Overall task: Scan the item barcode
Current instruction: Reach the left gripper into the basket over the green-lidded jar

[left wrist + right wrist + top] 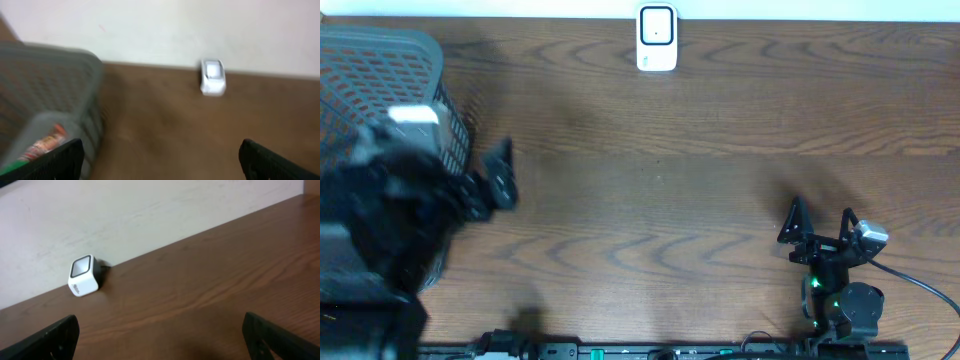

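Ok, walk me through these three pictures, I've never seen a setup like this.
One picture looks down on a wooden table with two robot arms. The other two come from small cameras on each arm's wrist. The left pincer, blurred, is beside a grey mesh basket; something packaged lies in the basket. The right pincer is near the front edge. Both are open and hold nothing. The small white box by the wall looks like the barcode scanner.

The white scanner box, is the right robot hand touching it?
Apart. Overhead shows the right gripper near the front edge and the scanner at the far edge, bare wooden table between them.
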